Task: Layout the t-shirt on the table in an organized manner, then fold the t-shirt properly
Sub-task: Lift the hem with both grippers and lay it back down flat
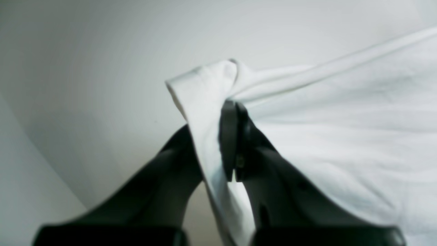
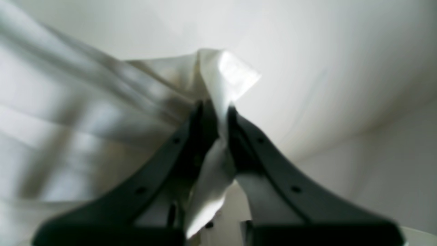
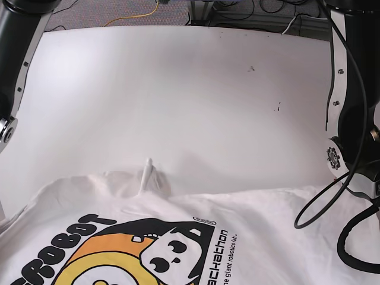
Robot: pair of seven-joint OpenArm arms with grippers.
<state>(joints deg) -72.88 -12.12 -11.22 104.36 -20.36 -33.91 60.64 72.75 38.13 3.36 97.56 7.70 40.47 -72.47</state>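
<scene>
White table [image 3: 178, 89] fills most of the base view, glossy, a few dark specks [image 3: 251, 68] toward the far right side; cables [image 3: 261, 12] and grey floor beyond the far edge. Shirt [image 3: 196, 219] hangs from both grippers over the near part of the table, print side to the camera: orange, yellow and black cartoon with black lettering, cut off by the bottom frame edge. Far edge of the shirt is rumpled, with one small fold [image 3: 146, 172] poking up near the middle. Both arms run down the sides of the base view; grippers are out of frame there.

Left gripper [image 1: 234, 112]: jaws closed tight on a bunched edge of the shirt [image 1: 341, 136], cloth draping over one finger [image 1: 164, 177] and stretching off to the right. Right gripper [image 2: 216, 116]: jaws also pinched together on a fold of shirt [image 2: 218, 82], a flap sticking up past the tips, the rest stretching left, blurred. The held edges are lifted well off the table.
</scene>
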